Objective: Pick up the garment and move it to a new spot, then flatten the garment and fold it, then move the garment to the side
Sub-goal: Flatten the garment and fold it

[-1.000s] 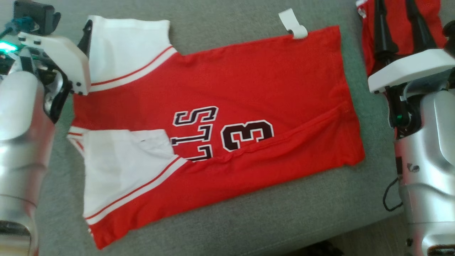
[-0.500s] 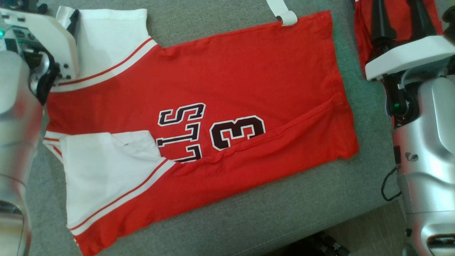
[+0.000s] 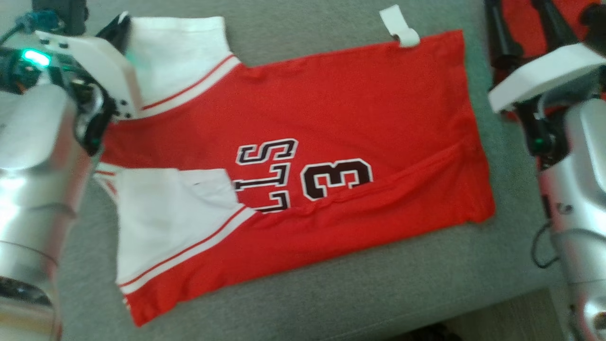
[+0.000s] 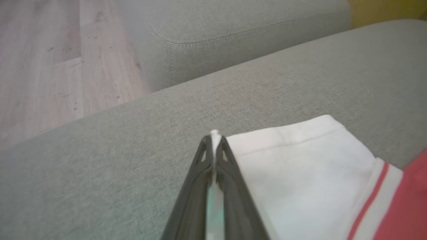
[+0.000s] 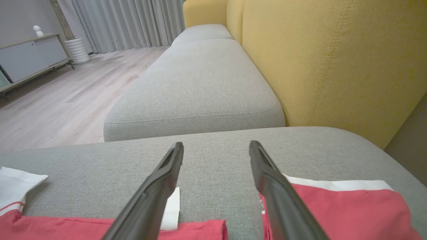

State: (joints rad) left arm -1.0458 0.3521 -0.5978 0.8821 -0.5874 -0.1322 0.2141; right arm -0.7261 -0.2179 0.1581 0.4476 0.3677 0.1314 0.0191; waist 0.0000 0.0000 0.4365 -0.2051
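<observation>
Head, L-wrist & R-wrist views. The red short-sleeved jersey with white sleeves (image 3: 341,109) lies partly folded on the grey woven sofa cushion (image 3: 341,289), sleeves toward the robot's left, hem toward its right. The left gripper (image 4: 213,143) has its fingers pressed together, pinching the corner of the far white sleeve (image 4: 300,173); a sliver of white cloth shows betw. the tips. The right gripper (image 5: 217,145) has its fingers wide apart w/ nothing held, over the cushion betw. the jersey's hem and a second red cloth with a white band (image 5: 340,206). A yellow upholstered backrest (image 5: 333,66) stands beyond.
</observation>
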